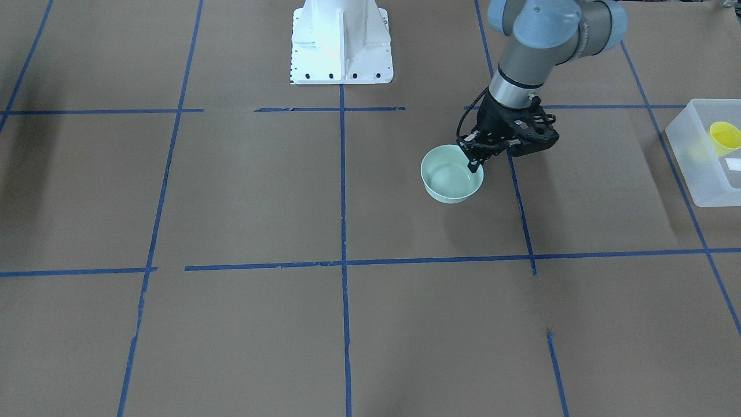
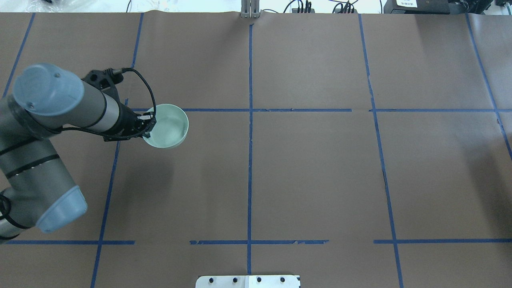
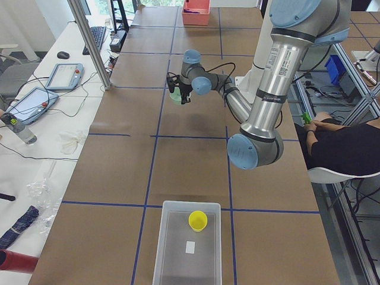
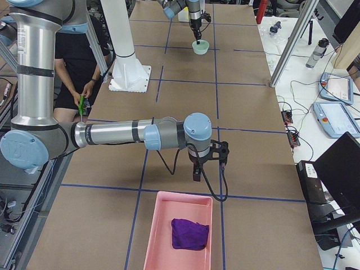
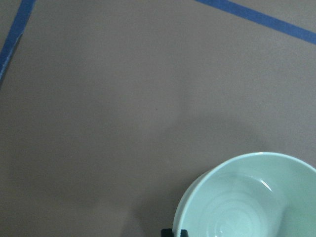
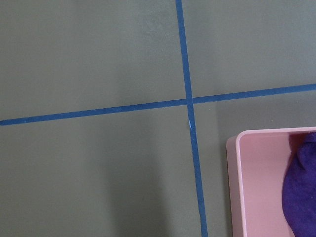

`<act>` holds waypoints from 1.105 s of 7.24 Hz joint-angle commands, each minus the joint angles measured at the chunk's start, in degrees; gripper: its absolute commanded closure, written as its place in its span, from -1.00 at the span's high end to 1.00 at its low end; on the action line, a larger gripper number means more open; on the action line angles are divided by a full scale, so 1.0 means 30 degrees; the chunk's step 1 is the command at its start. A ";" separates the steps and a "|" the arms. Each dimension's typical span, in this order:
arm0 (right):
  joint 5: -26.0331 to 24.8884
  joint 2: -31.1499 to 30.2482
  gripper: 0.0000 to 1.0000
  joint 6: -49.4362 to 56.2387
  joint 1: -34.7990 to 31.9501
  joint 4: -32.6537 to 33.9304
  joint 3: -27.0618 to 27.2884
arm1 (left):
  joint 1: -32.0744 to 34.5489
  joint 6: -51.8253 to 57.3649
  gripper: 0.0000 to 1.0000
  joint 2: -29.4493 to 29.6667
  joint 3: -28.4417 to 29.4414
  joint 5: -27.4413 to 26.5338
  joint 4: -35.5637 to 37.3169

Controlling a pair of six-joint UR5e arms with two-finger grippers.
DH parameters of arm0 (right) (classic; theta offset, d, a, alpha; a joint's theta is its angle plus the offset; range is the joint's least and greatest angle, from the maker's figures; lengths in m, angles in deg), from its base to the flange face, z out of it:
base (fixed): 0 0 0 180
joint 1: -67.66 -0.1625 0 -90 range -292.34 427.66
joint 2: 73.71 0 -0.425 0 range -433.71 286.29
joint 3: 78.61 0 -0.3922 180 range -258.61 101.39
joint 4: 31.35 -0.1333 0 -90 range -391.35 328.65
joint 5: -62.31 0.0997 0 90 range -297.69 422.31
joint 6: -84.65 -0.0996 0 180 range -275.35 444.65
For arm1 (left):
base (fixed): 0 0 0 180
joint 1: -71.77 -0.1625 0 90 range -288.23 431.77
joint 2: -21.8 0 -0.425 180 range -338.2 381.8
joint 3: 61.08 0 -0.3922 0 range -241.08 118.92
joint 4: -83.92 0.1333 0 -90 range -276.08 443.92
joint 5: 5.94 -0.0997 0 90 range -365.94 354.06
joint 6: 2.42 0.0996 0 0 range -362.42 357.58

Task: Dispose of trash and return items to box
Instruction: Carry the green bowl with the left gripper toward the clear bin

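A pale green bowl (image 1: 448, 182) hangs from my left gripper (image 1: 474, 161), which is shut on its rim, one finger inside the bowl. It seems to be held a little above the table. It also shows in the overhead view (image 2: 170, 128) and the left wrist view (image 5: 252, 197). The yellow cup (image 1: 725, 136) lies inside the translucent box (image 1: 703, 185) at the table's end on my left; both show in the exterior left view, the cup (image 3: 198, 221) in the box (image 3: 161, 249). My right gripper (image 4: 208, 167) hangs over the table; it is wide open.
A pink tray (image 4: 160, 236) holding a purple cloth (image 4: 189, 234) sits at the table's end on my right, just beside the right gripper; its rim (image 6: 236, 187) shows in the right wrist view. The white robot base (image 1: 341, 46) stands at the table's middle edge.
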 commanded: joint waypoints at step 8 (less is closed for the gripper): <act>0.0078 0.0083 1.00 0.2886 -0.0021 -0.0129 -0.1927 | 1.0898 1.7447 -1.00 -0.4873 0.1640 0.5191 0.0266</act>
